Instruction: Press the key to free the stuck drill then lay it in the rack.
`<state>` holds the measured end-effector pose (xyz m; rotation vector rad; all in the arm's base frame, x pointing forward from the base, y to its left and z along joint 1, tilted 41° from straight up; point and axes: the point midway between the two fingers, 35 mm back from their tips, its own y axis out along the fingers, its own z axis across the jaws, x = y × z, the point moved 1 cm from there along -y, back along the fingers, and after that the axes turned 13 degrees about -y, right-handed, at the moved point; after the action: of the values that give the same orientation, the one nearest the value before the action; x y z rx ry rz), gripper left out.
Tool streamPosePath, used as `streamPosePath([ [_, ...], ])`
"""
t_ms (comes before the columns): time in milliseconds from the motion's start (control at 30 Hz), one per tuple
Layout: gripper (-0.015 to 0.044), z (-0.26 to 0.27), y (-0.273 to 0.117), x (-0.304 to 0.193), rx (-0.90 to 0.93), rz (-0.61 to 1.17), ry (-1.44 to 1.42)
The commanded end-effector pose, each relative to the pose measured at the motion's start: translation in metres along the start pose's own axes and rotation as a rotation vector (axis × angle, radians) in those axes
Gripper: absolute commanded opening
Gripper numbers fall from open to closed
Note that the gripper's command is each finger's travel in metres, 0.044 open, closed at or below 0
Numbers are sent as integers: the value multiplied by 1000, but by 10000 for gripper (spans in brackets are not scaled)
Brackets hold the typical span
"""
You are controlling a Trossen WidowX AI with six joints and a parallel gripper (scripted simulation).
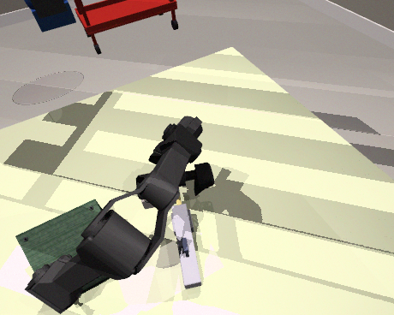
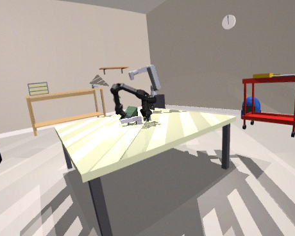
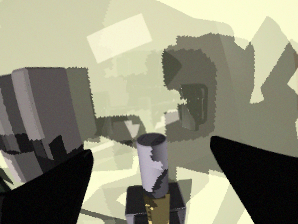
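My gripper [image 1: 173, 199] [image 2: 146, 118] [image 3: 152, 149] is open, its black fingers wide apart on either side of the drill. The drill [image 3: 151, 167] shows as a grey cylinder with a brass part behind it, still in the end of a long pale holder [image 1: 190, 270] [image 2: 126, 121]; neither finger touches it in the wrist view. A small dark part [image 1: 184, 247], perhaps the key, sits midway along the holder. A grey block [image 3: 52, 95], perhaps the rack, stands beyond the left finger; the arm largely hides it in the top view.
A green board [image 1: 57, 228] [image 2: 131, 111] lies beside and under the arm on the striped pale table [image 1: 227, 64] [image 2: 189, 131]. A red cart [image 1: 128, 14] [image 2: 272, 118] stands on the floor away from the table. Shadows darken the tabletop around the gripper.
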<state>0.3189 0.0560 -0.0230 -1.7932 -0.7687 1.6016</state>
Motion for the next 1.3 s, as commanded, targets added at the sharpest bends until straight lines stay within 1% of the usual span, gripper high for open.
streamPosePath([
  [0, 387, 0, 0, 0, 0, 0, 0],
  [467, 20, 0, 0, 0, 0, 0, 0],
  [567, 0, 0, 0, 0, 0, 0, 0],
  [1267, 0, 1, -2, 5, 0, 3, -8],
])
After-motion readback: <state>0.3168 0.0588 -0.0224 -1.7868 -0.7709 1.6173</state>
